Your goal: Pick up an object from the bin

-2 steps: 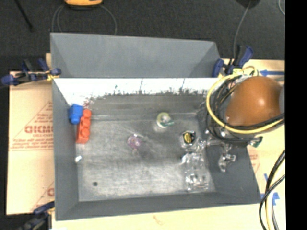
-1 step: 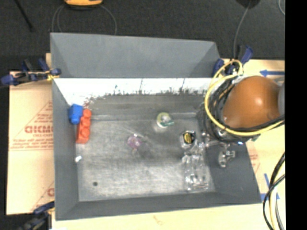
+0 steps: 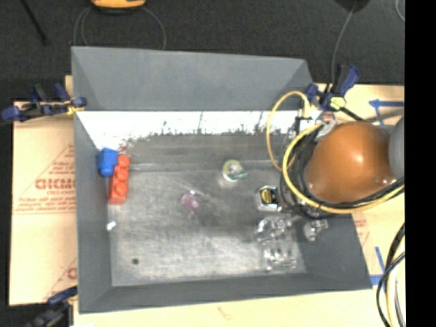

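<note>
**Pick yet to be made in grey bin**

The arm's orange cover (image 3: 347, 162) hangs over the grey bin (image 3: 204, 295), the jaws low beneath it. Whether they are parted or closed cannot be told, and nothing shows between them. Nearest the jaws lies a green-and-white round thing (image 3: 233, 171), with a purple scrap (image 3: 191, 201) beyond it. A blue block (image 3: 105, 161) and red blocks (image 3: 119, 182) lie side by side. None bears readable writing.

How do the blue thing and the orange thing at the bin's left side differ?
The blue piece is short and chunky; the orange piece is longer and knobbly. The blue piece lies nearer the back wall; the orange piece stretches toward the front. Both lie together by the left wall.
</note>
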Robot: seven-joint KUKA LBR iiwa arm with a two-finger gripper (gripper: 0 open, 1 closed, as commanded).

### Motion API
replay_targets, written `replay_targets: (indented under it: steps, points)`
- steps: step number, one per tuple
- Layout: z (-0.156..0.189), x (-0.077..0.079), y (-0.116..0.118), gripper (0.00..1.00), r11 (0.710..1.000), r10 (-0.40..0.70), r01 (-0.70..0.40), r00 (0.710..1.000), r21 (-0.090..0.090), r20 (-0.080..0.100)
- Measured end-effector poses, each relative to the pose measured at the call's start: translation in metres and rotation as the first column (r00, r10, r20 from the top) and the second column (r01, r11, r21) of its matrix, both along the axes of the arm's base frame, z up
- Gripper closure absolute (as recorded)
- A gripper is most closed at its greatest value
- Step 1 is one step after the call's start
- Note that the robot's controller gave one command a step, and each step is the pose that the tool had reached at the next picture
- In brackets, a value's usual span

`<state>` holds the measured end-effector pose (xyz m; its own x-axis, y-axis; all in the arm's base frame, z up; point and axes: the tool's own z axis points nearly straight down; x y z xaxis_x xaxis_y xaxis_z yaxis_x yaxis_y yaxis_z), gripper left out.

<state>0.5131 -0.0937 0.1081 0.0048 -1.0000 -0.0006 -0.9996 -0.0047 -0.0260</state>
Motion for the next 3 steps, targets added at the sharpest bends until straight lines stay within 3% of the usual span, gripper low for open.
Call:
replay_targets:
  steps: [1,2,3]
  points:
    - [-0.024,0.003,0.016,0.0,0.887,0.462,-0.462,0.887,0.001,-0.025]
    - [-0.023,0.004,0.015,1.0,0.89,0.455,-0.456,0.89,0.0,-0.026]
    - [0.08,0.006,0.019,1.0,0.901,0.434,-0.435,0.9,-0.003,-0.021]
